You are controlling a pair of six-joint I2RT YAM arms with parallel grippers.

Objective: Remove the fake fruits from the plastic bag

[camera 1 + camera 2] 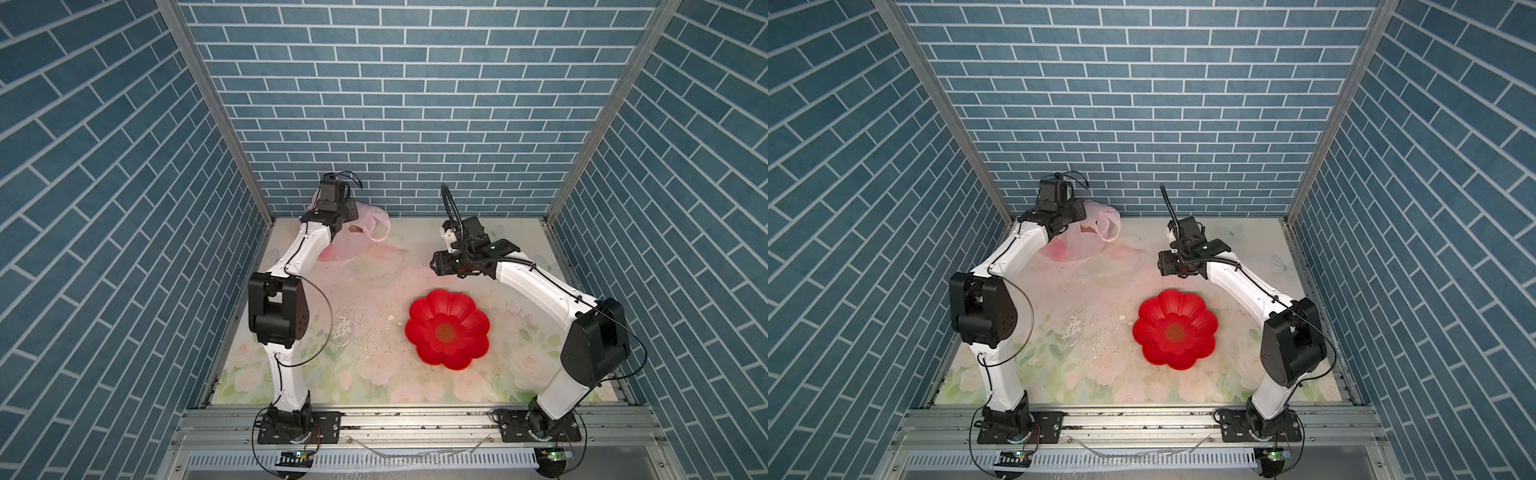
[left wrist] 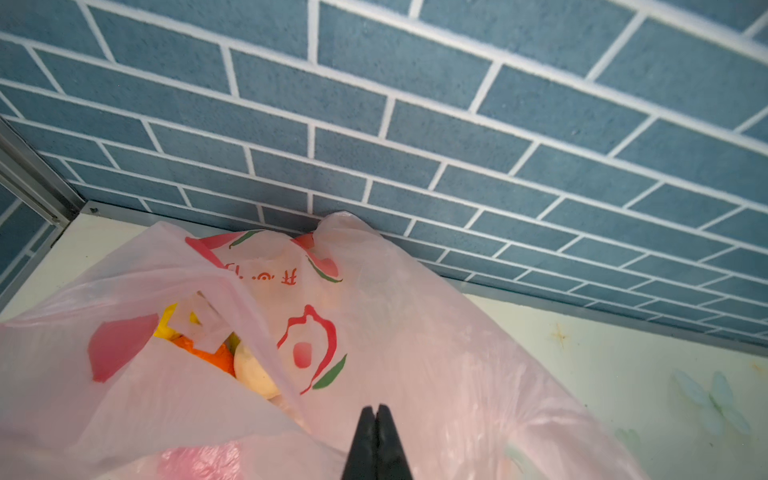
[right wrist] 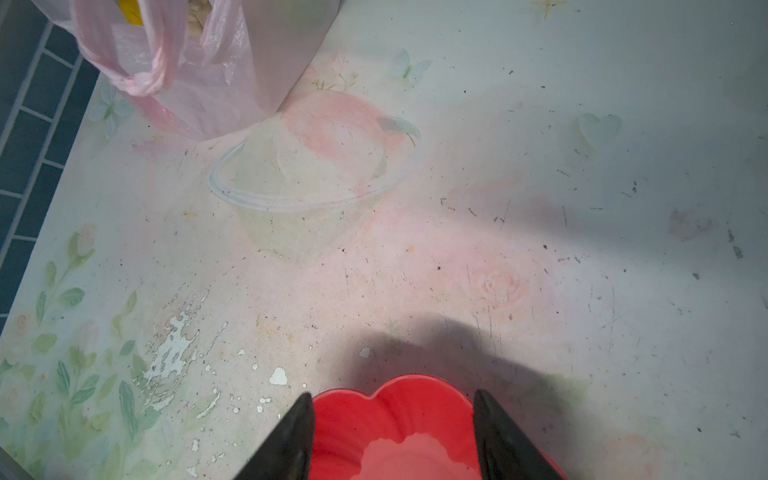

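In both top views, the plastic bag [image 1: 358,243] [image 1: 1089,243] is sitting in the table's [image 1: 374,374] far left corner, well apart from the red bowl [image 1: 446,328]. In the left wrist view, the left gripper [image 2: 376,409] is pressing clenched against the bag, with the fake fruits [image 2: 249,368] lying inside. In the right wrist view, the right gripper [image 3: 392,394] is hanging over the bowl, jaws spread and holding nothing.

Blue brick-pattern walls [image 1: 407,104] close the left, far and right sides, joined by grey metal posts [image 1: 218,112]. The bench [image 1: 374,374] has a pale flower print, with chipped white spots [image 3: 170,353]. A metal rail [image 1: 415,419] runs along the near edge.
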